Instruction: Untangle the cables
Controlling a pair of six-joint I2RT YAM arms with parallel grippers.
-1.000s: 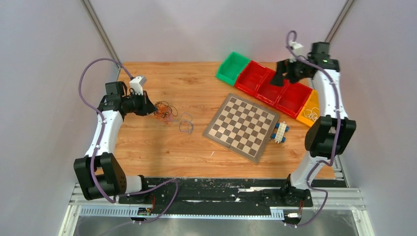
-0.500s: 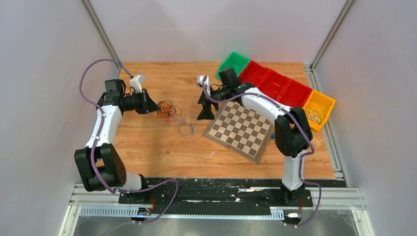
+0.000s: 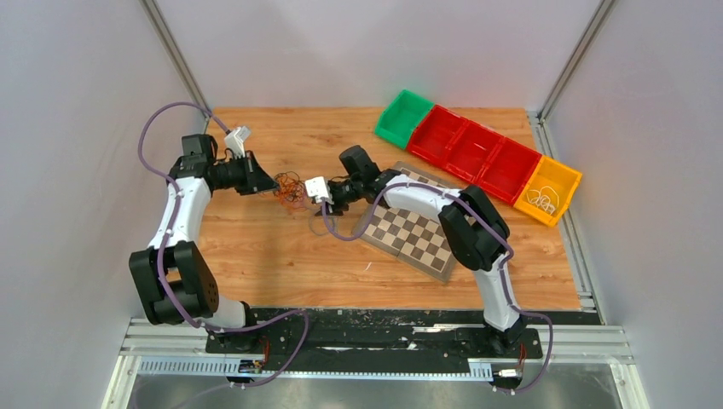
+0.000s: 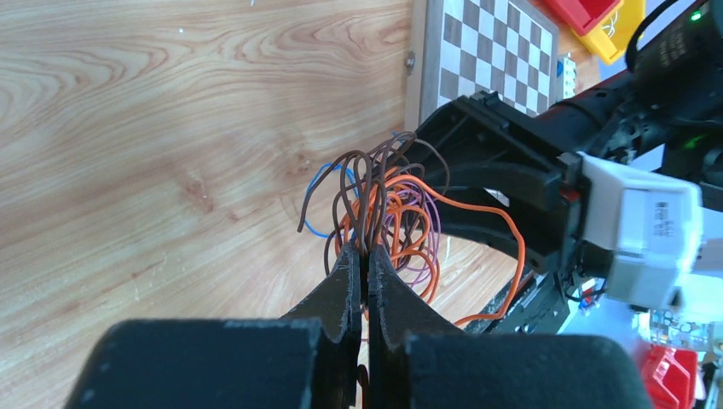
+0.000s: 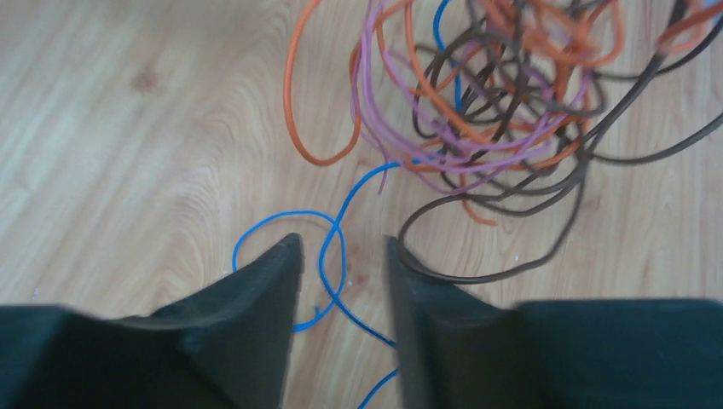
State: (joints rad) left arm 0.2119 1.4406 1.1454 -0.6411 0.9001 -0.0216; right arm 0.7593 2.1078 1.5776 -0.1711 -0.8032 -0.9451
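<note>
**Item:** cables (image 3: 290, 189), a small tangle of thin brown, orange, purple and blue wires.
**Location:** fans out just ahead of the left tool (image 4: 365, 266), which is pinched tight on several brown strands. Loose loops hang above the tabletop (image 3: 256, 247) before the right tool (image 5: 343, 249).
**Right tool:** jaws part-way apart, a blue wire (image 5: 344, 207) running between them, unclamped.
**Handling:** probably featherlight, limp and snag-prone. Best taken by one free strand and drawn away gently.
</note>
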